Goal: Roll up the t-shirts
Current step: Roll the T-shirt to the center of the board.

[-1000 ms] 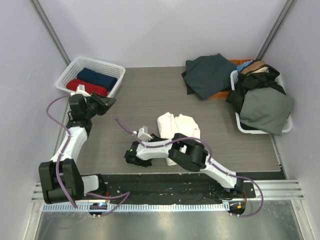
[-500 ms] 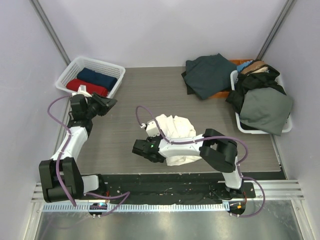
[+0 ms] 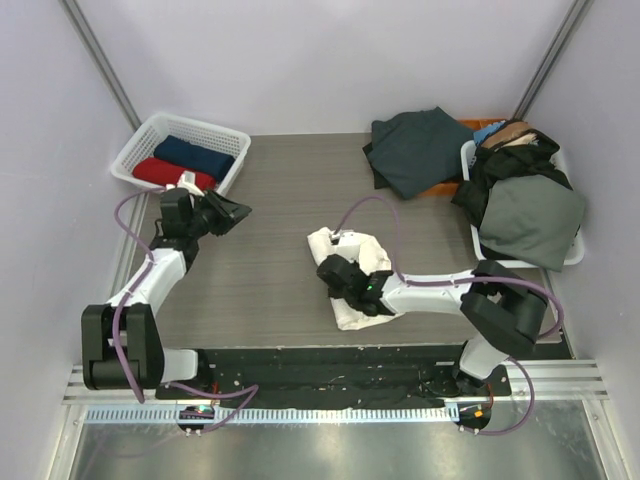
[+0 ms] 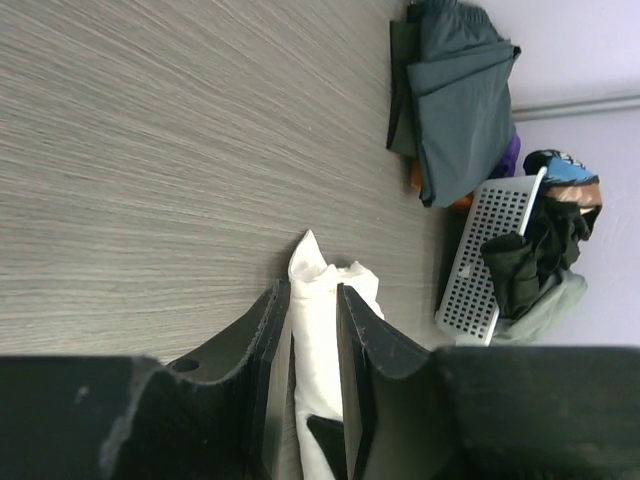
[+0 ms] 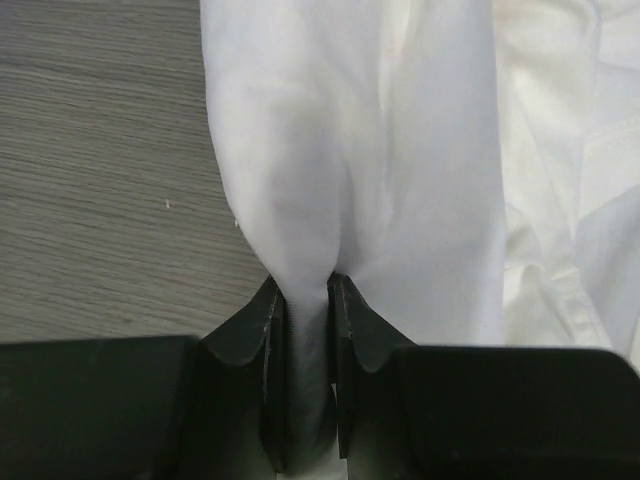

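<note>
White shirt (image 3: 368,252) lies bunched in the middle of the bench (image 3: 260,290), directly under and ahead of the right hand (image 3: 338,272). That hand is closed on a fold of it: in the wrist view the two fingers (image 5: 268,320) pinch a ridge of the cloth (image 5: 350,130), which spreads upward beyond the tips, with more crumpled cloth off to the hand's right and bare bench (image 5: 100,150) to its left.

The left hand (image 3: 235,212) hangs well apart from the shirt, pointing toward it. Its fingers (image 4: 268,335) stand slightly parted with nothing between them; the shirt (image 4: 315,345) shows only far off through the gap.

Behind the left hand sits a basket (image 3: 140,150) with a red shirt (image 3: 170,172) and a navy shirt (image 3: 195,155). Wide bare bench separates the two hands. Far beyond the right hand are a dark pile (image 3: 415,150) and a full second basket (image 3: 478,252) at the bench edge. The pinch itself shows only in the right wrist view; from above the arm covers it.
</note>
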